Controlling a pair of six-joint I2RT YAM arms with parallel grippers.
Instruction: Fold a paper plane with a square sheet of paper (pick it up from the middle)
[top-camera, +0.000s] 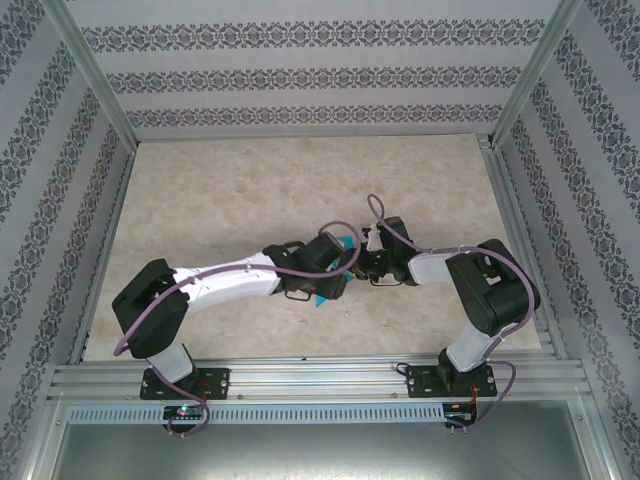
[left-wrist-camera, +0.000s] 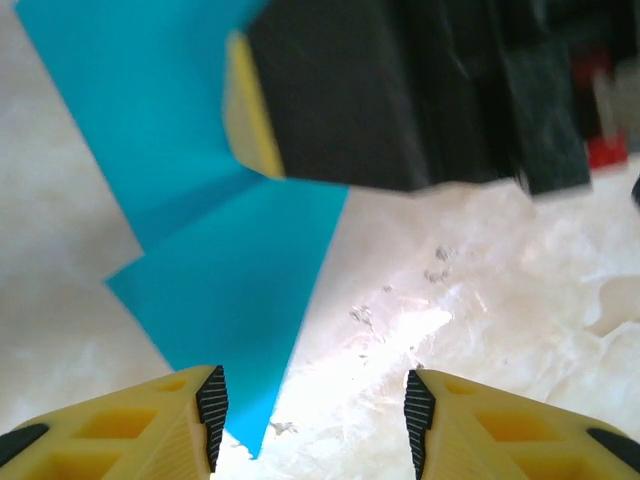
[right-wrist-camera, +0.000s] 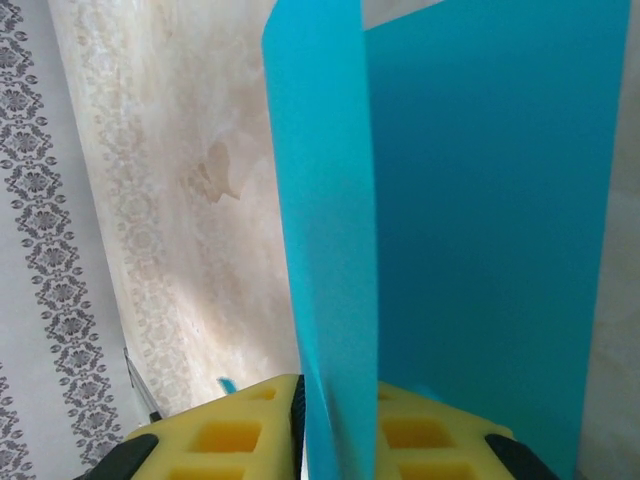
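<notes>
Neither grip holds anything: the right pincer (right-wrist-camera: 340, 425) stands part open around the teal sheet (right-wrist-camera: 480, 200), which spans the frame's centre and right, while the left pincer (left-wrist-camera: 312, 420) gapes empty, so the creases may spring open.

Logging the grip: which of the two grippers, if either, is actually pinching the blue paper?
Neither: the right gripper's yellow fingers stand slightly apart around a fold of the blue paper. The left gripper stands open, gripping nothing.
</notes>
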